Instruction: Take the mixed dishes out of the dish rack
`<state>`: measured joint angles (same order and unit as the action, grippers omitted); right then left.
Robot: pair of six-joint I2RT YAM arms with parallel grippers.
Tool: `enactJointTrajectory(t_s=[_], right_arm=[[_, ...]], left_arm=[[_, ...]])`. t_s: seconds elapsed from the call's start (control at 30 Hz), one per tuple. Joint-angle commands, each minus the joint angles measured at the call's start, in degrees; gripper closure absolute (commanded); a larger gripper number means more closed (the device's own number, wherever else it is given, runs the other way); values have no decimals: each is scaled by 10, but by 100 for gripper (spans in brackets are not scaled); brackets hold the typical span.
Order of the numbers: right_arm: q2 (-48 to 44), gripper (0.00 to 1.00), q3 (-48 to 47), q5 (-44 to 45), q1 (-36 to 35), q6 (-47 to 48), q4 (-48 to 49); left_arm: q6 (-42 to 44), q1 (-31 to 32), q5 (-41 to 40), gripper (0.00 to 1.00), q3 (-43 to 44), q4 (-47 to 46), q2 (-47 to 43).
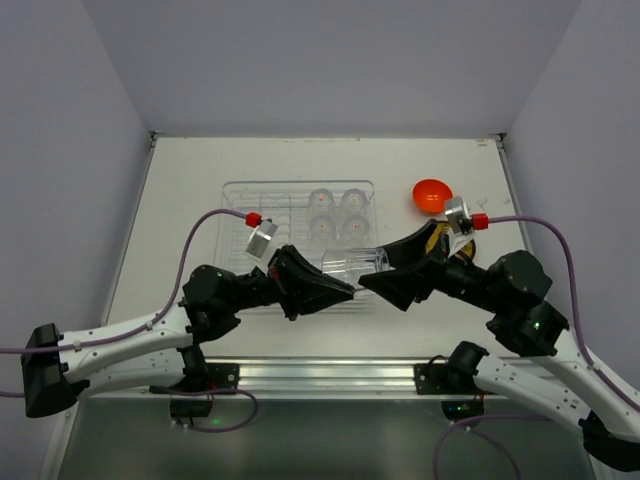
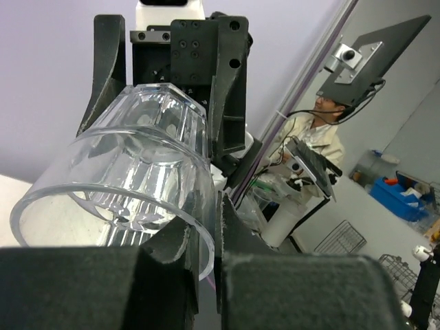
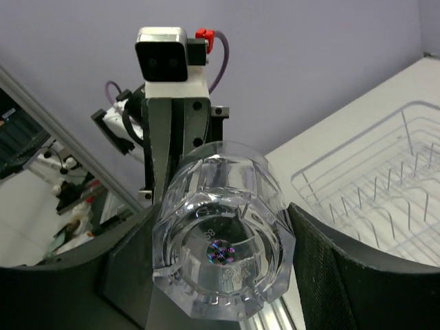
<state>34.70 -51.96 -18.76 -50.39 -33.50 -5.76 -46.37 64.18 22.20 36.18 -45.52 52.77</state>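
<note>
Hanging over a white, lilac-walled table (image 1: pixel 180 190), left gripper (image 1: pixel 342 292) and right gripper (image 1: pixel 372 280) are both clasping one cup (image 1: pixel 355 262).

Robotics lab: a left arm (image 1: pixel 130 335) and a right arm (image 1: pixel 545 375), each trailing a purple cable (image 1: pixel 520 218), are sitting bolted to an aluminium rail (image 1: pixel 330 375) at the near edge of a white counter (image 1: pixel 200 180), with plain pale walls (image 1: pixel 320 60) boxing it in on three sides. A clear dish rack (image 1: pixel 250 200) is standing on it as the test piece. Past the booth, the left wrist camera is catching a seated person (image 2: pixel 320 137) in glasses and a beige shirt, a small camera (image 2: pixel 348 55) fixed to a black plate on a stand, a blue bin (image 2: pixel 399 192) and wire racks (image 2: pixel 340 237) lying on a grey surface
</note>
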Motion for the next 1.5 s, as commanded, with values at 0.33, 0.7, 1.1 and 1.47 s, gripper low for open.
enactJointTrajectory(t_s=[0.33,0.7,1.1,1.47], right_arm=[[-56,1,35,356,-1,49,-123],[52,1,14,476,67,88,-228],[102,1,28,250,127,103,-209],[41,1,60,225,127,98,-187]], left_arm=[[139,10,-446,100,163,564,-79],[302,-570,-307,100,563,986,282],[336,-669,-301,100,703,1106,579],[356,-693,-250,100,731,1098,686]])
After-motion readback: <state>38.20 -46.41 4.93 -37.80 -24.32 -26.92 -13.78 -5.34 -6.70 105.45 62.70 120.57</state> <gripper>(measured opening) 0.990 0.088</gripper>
